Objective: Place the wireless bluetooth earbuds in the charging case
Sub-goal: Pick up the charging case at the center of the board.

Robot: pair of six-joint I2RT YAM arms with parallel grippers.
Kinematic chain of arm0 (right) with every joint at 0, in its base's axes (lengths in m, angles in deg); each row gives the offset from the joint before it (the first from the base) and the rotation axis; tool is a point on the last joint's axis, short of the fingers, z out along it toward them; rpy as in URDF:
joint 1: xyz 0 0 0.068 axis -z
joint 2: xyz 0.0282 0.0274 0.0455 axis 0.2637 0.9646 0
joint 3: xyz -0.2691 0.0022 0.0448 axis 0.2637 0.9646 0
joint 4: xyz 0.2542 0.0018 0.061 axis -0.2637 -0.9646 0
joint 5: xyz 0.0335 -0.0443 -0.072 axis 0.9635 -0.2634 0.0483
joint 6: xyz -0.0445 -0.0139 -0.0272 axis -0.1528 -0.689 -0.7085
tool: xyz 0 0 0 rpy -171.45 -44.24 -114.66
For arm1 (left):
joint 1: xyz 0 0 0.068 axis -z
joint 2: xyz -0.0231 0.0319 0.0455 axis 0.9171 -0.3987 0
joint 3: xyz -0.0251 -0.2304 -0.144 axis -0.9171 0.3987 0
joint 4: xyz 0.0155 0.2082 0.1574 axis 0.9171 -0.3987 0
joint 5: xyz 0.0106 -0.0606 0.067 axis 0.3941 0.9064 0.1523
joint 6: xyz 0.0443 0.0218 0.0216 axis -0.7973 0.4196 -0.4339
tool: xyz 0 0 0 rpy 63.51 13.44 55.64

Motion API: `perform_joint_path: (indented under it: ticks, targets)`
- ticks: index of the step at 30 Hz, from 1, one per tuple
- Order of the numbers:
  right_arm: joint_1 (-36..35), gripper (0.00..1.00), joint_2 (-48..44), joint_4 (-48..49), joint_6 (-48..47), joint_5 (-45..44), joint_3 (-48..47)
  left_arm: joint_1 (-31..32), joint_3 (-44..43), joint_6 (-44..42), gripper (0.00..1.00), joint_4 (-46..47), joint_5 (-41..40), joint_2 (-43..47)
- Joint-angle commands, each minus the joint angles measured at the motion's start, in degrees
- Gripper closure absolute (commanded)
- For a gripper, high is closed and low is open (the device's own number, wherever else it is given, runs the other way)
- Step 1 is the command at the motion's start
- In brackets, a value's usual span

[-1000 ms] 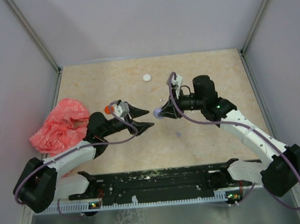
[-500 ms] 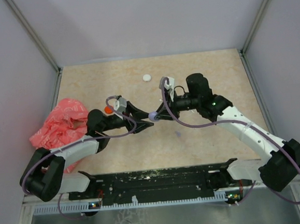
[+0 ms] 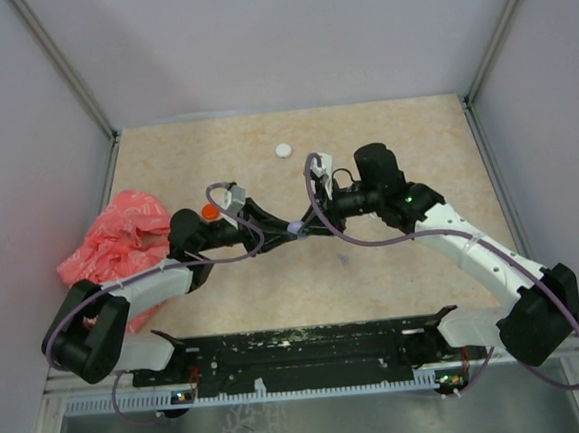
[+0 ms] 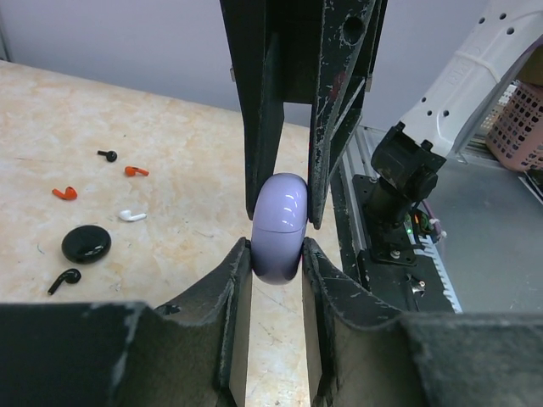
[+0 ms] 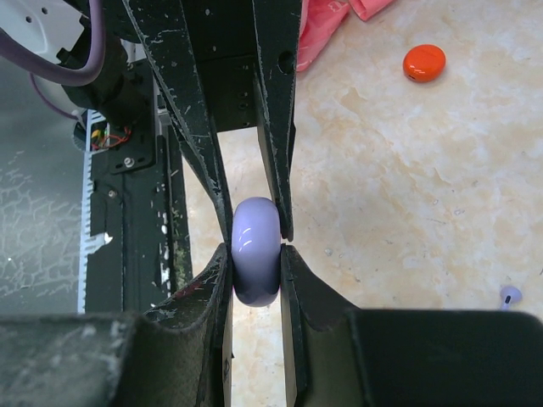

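The left gripper [image 4: 276,257] is clamped on the near half of the lilac charging case [image 4: 280,222], and the right gripper [image 5: 254,254], meeting it head-on, is closed on the other half, so the case is pinched between both pairs of jaws off the table [image 3: 393,128]. Left of the left jaws lie a black earbud [image 4: 64,279], a black disc [image 4: 86,243], a white earbud [image 4: 131,215], a red earbud [image 4: 64,193], a second red earbud [image 4: 136,171] and a far black earbud [image 4: 107,155]. Right of the right jaws lies a lilac earbud [image 5: 509,295], with an orange disc [image 5: 423,63] and a pink bag [image 5: 339,17] farther off.
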Motion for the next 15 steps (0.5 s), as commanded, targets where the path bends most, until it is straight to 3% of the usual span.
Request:
perform_joint_path:
  ticks: [1,3,6,10,15]
  targets:
    - [-0.7,1.00,-0.3,2.0,-1.4,0.8,-3.3,-0.1,-2.1,1.2,0.72,3.6,2.9,-0.7]
    - [-0.7,1.00,-0.4,2.0,-1.5,0.7,-3.3,0.0,-2.1,1.4,0.79,3.7,3.2,-0.8]
    - [-0.7,0.96,-0.7,1.5,-1.7,-0.1,-3.5,-0.1,-1.6,1.1,0.98,4.0,3.2,-0.6]
    - [-0.7,0.84,-1.0,-1.0,-2.9,-1.2,-4.9,-0.1,-0.8,0.2,0.99,4.2,3.2,0.1]
    - [-0.7,0.76,-1.6,-2.5,-3.8,-3.1,-5.7,-0.1,-0.1,-1.4,0.99,3.9,4.0,0.8]
